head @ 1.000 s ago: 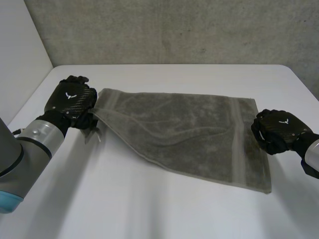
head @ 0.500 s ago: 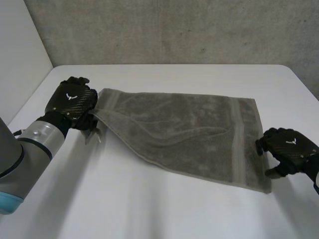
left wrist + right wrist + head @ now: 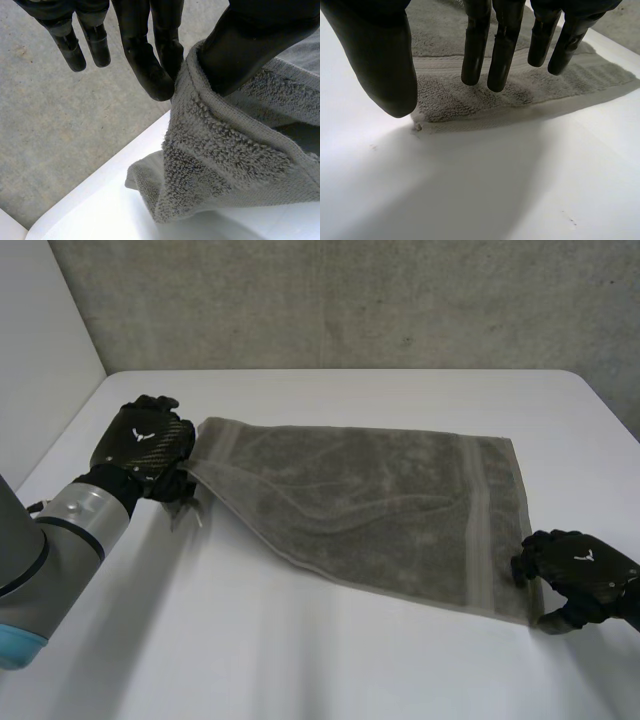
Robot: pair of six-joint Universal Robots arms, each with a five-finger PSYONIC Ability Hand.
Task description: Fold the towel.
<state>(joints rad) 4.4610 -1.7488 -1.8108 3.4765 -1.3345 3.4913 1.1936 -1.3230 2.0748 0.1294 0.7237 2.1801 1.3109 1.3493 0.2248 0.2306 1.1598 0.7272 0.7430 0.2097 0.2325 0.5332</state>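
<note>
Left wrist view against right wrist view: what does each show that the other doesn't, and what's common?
Left wrist: the left hand pinches a bunched corner of the towel between thumb and finger, lifted above the table. Right wrist: the right hand is open, straight fingers over a flat towel corner. Both: grey towel on the white table.

The right hand (image 3: 578, 575) has slid along the towel's (image 3: 380, 500) right-side edge: a second ago it sat at the middle of that edge, half a second ago it was nearer the robot, and now it is at the near right corner, hiding the corner's tip in the head view. Its fingers (image 3: 476, 55), which looked curled against the edge before, now hang straight and apart above the corner's ribbed band, the thumb (image 3: 385, 65) over the bare table (image 3: 470, 190) just beside the corner
</note>
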